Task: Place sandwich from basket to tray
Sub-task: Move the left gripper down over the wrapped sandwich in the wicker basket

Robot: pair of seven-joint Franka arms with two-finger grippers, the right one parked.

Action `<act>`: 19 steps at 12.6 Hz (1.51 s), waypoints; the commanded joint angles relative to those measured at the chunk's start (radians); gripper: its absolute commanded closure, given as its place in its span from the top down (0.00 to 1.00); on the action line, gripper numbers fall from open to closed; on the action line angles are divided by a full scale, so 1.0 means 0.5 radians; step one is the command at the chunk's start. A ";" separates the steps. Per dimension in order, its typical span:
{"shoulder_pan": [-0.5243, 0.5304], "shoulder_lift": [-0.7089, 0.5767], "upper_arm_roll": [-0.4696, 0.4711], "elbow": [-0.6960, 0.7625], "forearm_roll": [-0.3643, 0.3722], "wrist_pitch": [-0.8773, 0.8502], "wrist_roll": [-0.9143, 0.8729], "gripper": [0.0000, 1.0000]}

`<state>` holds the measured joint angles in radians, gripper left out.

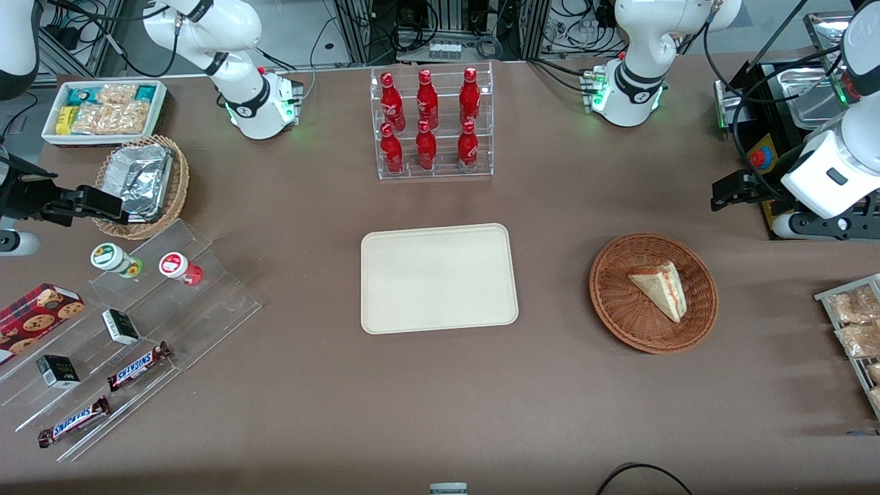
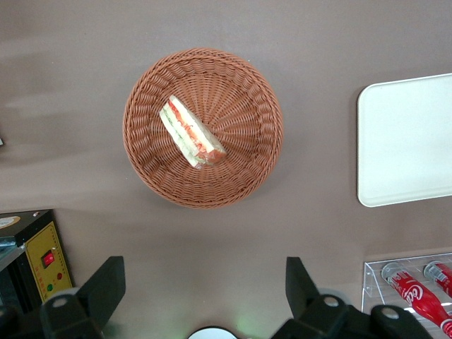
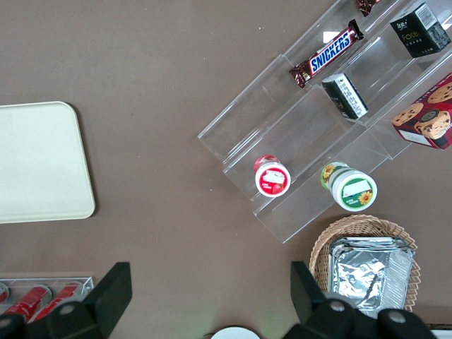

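Sandwich not picked up yet, gripper (image 2: 201, 296) hanging above the table with fingers spread wide, holding nothing.

One sandwich (image 1: 661, 288) lies in the one basket (image 1: 622, 313) at right of the front view; one bare tray (image 1: 438, 278) mid-frame, six red bottles (image 1: 427, 124) up top. My worry: a slanted wedge could slip or squash if pinched off-centre, or the wicker snags.

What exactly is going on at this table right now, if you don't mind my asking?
The working arm is about to move the sandwich to the tray, but nothing has been picked up yet. The sandwich lies in the basket, and the tray holds nothing. The gripper is open and holds nothing, up above the table, off to the side of the basket.
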<state>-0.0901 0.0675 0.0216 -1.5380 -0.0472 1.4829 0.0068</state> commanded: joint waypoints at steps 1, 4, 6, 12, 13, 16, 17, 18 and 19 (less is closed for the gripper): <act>-0.010 0.009 0.009 0.039 0.030 -0.005 0.032 1.00; -0.013 0.034 0.006 -0.010 0.042 0.102 0.029 1.00; -0.025 0.086 0.003 -0.044 0.042 0.194 0.023 1.00; -0.031 0.175 0.003 -0.310 0.048 0.543 -0.007 1.00; -0.031 0.175 0.003 -0.378 0.051 0.617 -0.010 1.00; -0.031 0.220 0.003 -0.489 0.052 0.768 -0.120 1.00; -0.034 0.260 0.003 -0.498 0.052 0.801 -0.166 1.00; -0.044 0.279 0.003 -0.523 0.052 0.835 -0.176 1.00; -0.044 0.279 0.003 -0.577 0.055 0.899 -0.176 1.00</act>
<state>-0.0971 0.2024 0.0193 -1.7934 -0.0405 1.8844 -0.0487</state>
